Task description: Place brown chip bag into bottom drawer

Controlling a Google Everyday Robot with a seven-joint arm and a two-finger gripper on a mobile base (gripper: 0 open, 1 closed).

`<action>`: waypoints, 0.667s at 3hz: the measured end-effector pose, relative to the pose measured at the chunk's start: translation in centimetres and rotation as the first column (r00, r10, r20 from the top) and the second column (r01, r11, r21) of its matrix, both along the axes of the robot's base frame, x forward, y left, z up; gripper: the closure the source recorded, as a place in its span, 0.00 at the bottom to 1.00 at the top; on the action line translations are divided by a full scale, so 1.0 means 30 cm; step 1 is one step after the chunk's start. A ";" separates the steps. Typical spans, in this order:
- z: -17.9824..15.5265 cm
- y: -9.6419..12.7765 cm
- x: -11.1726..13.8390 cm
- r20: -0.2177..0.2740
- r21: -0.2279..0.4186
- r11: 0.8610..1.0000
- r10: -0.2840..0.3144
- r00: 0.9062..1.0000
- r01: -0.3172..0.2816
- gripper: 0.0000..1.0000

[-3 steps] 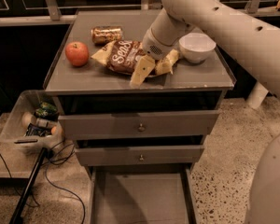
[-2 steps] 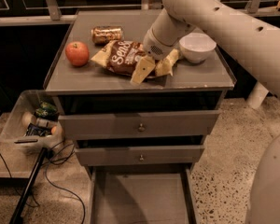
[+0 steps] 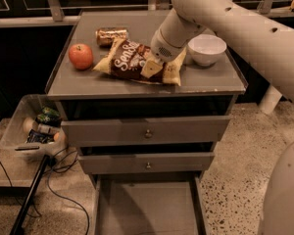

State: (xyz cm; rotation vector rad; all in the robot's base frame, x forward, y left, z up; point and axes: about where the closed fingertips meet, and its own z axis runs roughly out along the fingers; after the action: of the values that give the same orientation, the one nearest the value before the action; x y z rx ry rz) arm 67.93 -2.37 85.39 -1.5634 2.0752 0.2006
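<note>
Sitting right over the brown chip bag, just past its middle, the end effector is partly open and closing, while the bag is lying lengthwise across the desk, with the bottom drawer gaping straight below.

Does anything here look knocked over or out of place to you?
Only small things. The gold can lies on its side at the back of the cabinet top, just behind the brown chip bag. The bottom drawer stands pulled far out near the floor. The gripper is down on the bag, right of its middle.
</note>
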 end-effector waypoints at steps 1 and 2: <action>0.000 0.000 0.000 0.000 0.000 1.000 0.000 1.000 0.000 0.88; 0.000 0.000 0.000 0.000 0.000 1.000 0.000 1.000 0.000 1.00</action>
State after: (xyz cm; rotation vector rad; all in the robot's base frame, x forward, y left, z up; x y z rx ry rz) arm 67.93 -2.37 85.38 -1.5635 2.0752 0.2007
